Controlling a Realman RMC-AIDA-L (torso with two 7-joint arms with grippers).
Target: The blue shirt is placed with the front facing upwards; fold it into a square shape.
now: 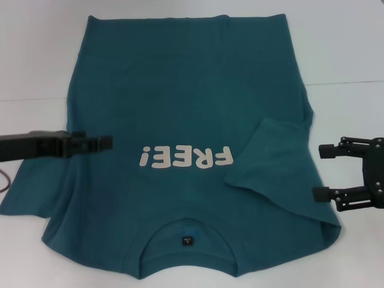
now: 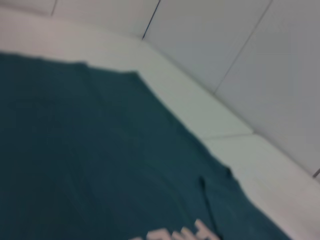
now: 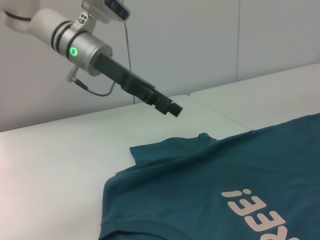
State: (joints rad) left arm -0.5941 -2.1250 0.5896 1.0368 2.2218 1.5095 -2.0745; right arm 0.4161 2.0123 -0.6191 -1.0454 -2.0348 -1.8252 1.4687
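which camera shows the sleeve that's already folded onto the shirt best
The head view: the folded sleeve lies whole on the blue shirt, beside the open right gripper. The left wrist view shows only its dark edge. The right wrist view misses it, showing the unfolded sleeve and the left gripper.

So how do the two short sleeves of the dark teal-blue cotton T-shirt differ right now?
The right sleeve of the dark teal-blue cotton T-shirt is folded inward over the chest, beside the white lettering; the left sleeve lies spread outward on the white table. The right gripper is open just off the shirt's edge near the folded sleeve, while the left gripper hovers above the shirt near the unfolded one. Both sleeves lie flat, ungripped.
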